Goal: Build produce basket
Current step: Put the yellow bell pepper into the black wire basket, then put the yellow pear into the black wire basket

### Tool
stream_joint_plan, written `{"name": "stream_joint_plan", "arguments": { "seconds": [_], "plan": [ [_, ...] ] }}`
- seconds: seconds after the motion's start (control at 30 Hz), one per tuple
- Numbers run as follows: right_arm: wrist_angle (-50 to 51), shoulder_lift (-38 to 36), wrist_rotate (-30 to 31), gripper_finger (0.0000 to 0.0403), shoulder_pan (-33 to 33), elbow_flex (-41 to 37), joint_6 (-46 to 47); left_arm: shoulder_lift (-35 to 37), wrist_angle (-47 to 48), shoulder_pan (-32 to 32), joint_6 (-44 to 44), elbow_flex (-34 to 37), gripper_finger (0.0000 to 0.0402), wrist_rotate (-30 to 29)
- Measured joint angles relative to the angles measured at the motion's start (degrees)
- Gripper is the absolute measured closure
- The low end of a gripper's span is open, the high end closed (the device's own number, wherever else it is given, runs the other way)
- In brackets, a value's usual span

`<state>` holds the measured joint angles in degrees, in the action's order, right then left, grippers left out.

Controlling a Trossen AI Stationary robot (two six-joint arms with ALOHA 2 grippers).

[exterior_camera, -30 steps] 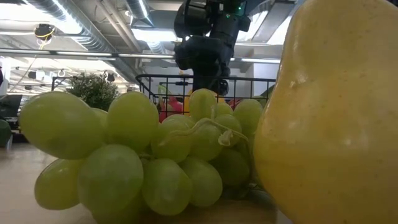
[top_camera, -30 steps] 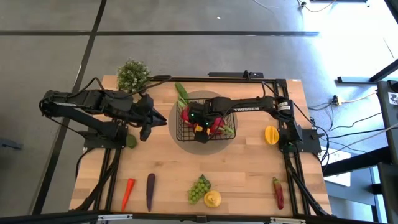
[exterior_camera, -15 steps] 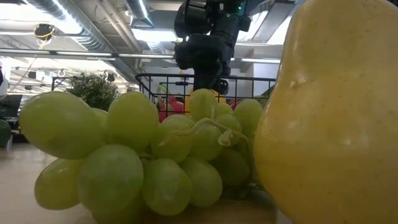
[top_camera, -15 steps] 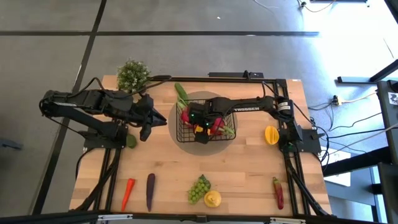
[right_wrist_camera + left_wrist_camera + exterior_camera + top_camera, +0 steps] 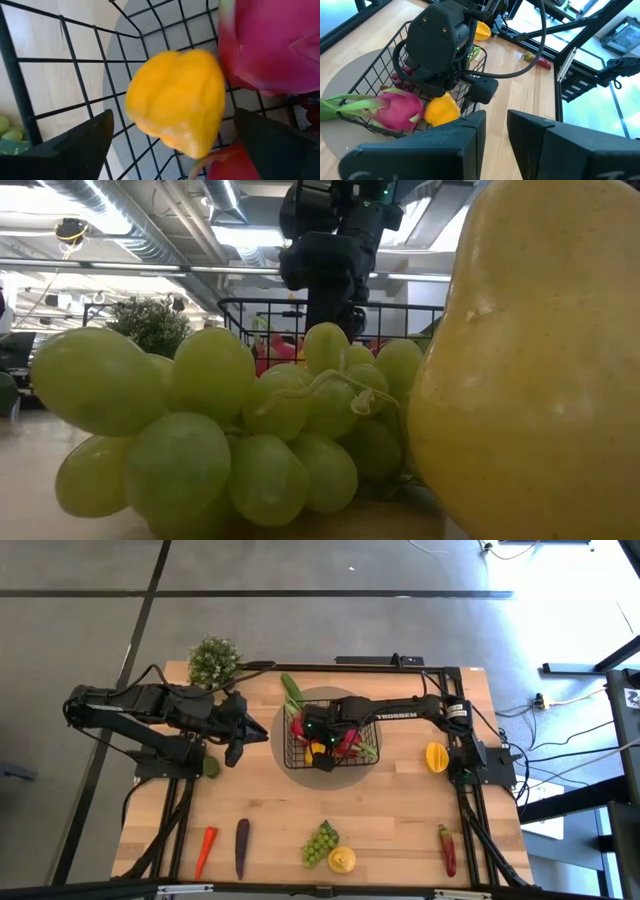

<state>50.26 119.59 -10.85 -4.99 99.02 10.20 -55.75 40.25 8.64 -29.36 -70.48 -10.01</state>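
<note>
Basket (image 5: 300, 752): located at the centre of the desk (image 5: 400, 820), toward its far edge. The right hand (image 5: 170, 145) hangs inside the basket, fingers spread wide and released, with a yellow pepper (image 5: 175, 107) between them, apparently free. A pink dragon fruit (image 5: 270, 45) lies just beside the pepper. The left hand (image 5: 234, 752) waits near the left edge, fingers narrowly parted and gripping nothing. Green grapes (image 5: 320, 843) and a pear (image 5: 342, 860) lie at the near edge.
</note>
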Motion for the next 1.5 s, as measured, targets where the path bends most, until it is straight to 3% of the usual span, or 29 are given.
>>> {"name": "stream_joint_plan", "arguments": {
  "seconds": [0.23,0.47,0.67,1.0,1.5],
  "plan": [
    [4.3,-0.2,0.8,0.0011,0.0,4.8,1.6,0.0,0.0,0.0,0.0,0.0,0.0333,0.0],
    [14.7,-0.2,6.1,0.0011,1.5,14.6,4.1,0.0,0.0,0.0,0.0,0.0,0.0333,0.0],
    [24.2,-0.3,12.6,0.0011,6.8,20.5,5.2,0.0,0.0,0.0,0.0,0.0,0.0333,0.0],
    [31.1,-0.3,0.8,0.0011,16.3,21.7,4.3,0.0,0.0,0.0,0.0,0.0,0.0333,0.0],
    [26.0,-0.3,0.6,0.0011,26.8,21.7,13.6,0.0,0.0,0.0,0.0,0.0,0.0333,0.0]
  ]
}}
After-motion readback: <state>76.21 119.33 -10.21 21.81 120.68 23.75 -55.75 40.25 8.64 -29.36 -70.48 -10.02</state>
